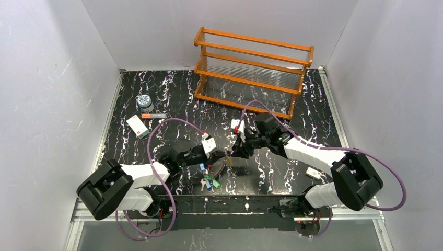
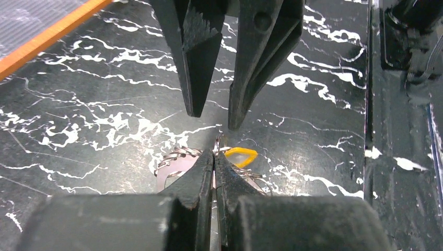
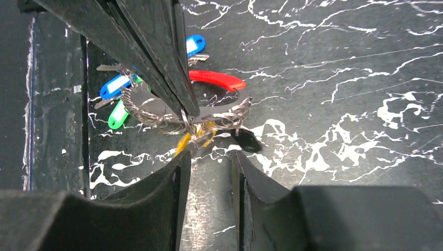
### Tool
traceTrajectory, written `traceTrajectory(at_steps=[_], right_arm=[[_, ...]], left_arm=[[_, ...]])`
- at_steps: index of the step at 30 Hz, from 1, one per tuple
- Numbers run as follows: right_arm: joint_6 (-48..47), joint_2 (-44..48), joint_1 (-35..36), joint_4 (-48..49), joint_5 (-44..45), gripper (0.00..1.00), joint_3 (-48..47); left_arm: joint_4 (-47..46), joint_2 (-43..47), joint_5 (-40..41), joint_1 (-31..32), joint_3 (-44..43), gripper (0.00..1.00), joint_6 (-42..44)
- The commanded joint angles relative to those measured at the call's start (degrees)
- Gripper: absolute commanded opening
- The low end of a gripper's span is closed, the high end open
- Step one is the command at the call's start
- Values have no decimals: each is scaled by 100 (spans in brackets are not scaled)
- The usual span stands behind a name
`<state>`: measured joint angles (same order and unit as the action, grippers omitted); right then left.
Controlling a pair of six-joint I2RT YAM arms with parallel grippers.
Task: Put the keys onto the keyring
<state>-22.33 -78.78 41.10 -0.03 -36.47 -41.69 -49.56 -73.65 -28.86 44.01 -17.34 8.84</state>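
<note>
Keyring [image 3: 149, 107] held up off the black marbled table [image 1: 172, 89] by the left gripper: a silvery loop hung with small wire rings, with a curved red piece [image 3: 217, 79] along one side of it.

Left gripper [image 2: 214, 157]: right at the keyring, reaching in from its left side. Jaws pressed fully together, tips pinching thin silvery wire at the keyring's edge, a small loop of that wire poking out just past the tips. Yellow key [image 2: 243, 155] directly beside that pinch and touching the wire.

Right gripper [image 3: 209, 157]: just beside the keyring, coming in from its far right, opposite the left gripper and almost tip to tip with it. Jaws parted with a clear gap and nothing between them. No contact with the wire visible in either wrist view.

Keys [image 3: 116, 86]: blue and green heads clustered against the keyring's near-left side, metal blades showing on a couple of them. Threaded on the small rings or only lying against them: cannot tell.

Wooden rack [image 1: 256, 40]: well apart from the keyring, toward the far side of the table and a little to the right.

Round patterned jar [image 1: 144, 101], orange-tipped stick [image 1: 153, 115] and white card [image 1: 137, 126]: well apart from the keyring, off to its far left. All three close together, the jar farthest from the keyring's side of the table, the card nearest.
</note>
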Motion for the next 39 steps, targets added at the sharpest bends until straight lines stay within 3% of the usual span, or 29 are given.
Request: traceTrajectory(at_steps=[1, 10, 19, 24, 28, 33, 36, 39], right_arm=[[702, 362, -185, 1219, -625, 43, 290], [1200, 450, -246, 2194, -1229, 42, 516], [1096, 381, -257, 2096, -1276, 22, 460], [1001, 311, -269, 1873, -1196, 5, 398], [964, 129, -269, 1750, -1298, 1, 319], [1027, -242, -269, 1796, -1654, 6, 236], [1145, -276, -264, 2060, -1661, 24, 300], [1195, -177, -269, 2272, -1517, 33, 400]], left_arm=[[-988, 321, 375, 20, 311, 0, -513], [-2913, 283, 582, 20, 831, 0, -1078], [-3147, 363, 569, 20, 868, 0, -1124], [-3149, 413, 614, 20, 886, 0, -1131], [-3209, 413, 623, 22, 882, 0, -1143], [-3337, 404, 623, 20, 891, 0, -1189], [-3389, 403, 647, 20, 915, 0, -1208], [-3425, 408, 675, 20, 946, 0, -1243]])
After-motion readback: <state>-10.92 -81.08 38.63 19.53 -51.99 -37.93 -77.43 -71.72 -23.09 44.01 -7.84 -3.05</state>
